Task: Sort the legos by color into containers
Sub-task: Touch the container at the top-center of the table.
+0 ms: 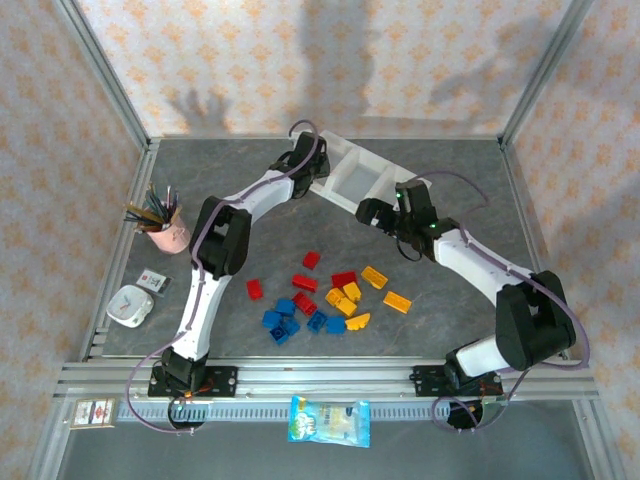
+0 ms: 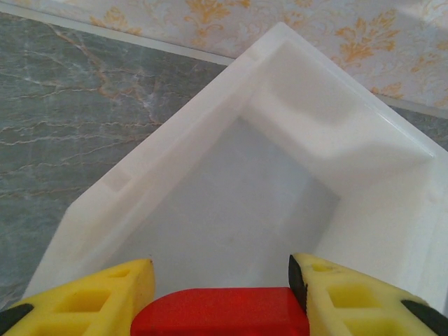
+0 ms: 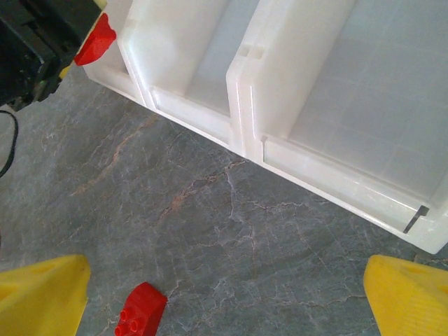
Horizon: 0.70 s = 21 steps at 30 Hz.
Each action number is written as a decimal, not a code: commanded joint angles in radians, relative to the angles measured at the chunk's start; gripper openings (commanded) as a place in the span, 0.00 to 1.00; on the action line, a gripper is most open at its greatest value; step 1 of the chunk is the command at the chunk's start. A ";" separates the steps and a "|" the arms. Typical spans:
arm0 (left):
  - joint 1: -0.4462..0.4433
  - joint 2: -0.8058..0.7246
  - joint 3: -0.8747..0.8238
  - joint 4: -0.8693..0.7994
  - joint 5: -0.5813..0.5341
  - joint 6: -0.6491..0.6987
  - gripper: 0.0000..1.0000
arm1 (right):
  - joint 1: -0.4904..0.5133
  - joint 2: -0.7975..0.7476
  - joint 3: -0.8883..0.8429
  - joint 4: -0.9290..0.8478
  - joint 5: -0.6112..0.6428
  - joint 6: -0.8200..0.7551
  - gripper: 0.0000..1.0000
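My left gripper [image 2: 220, 270] is letting go of a red lego [image 2: 220, 311] and hangs over the end compartment of the white containers [image 2: 210, 119], whose floor is bare. From above, this gripper [image 1: 305, 160] sits at the left end of the containers [image 1: 350, 152]. My right gripper [image 1: 385, 215] stands open just in front of the containers [image 3: 329, 178], above bare table, with a loose red lego [image 3: 140, 310] near its left finger. The red lego [image 3: 94, 38] being let go shows at the upper left of the right wrist view. Red [image 1: 304, 282], blue [image 1: 285, 307] and yellow legos [image 1: 374, 277] lie scattered mid-table.
A pink pen cup [image 1: 168, 232] stands at the left, with a white clock [image 1: 128, 305] and a small card [image 1: 152, 281] in front of it. A snack packet [image 1: 329, 420] lies on the front rail. Metal frame posts bound the table.
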 commanded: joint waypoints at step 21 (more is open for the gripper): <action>0.003 0.066 0.085 -0.272 -0.116 0.041 0.52 | -0.003 0.016 0.052 0.005 0.003 -0.022 1.00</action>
